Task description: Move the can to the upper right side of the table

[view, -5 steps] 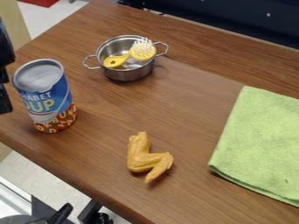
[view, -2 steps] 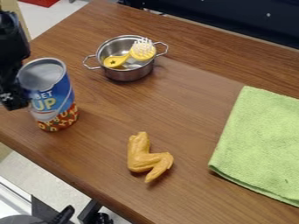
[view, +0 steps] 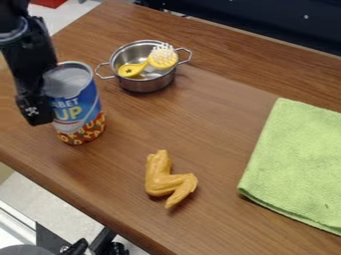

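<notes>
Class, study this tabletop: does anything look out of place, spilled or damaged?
Most odd is the yellow brush, bristles up, inside the metal pot, where one would expect food. The chicken wing also lies straight on the wooden table, without a plate. No spill or damage is visible.

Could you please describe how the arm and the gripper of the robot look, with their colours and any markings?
The arm is black, with a greyish curved band near the gripper. The gripper is also black and angular, with a small white pattern on its lower end.
</notes>
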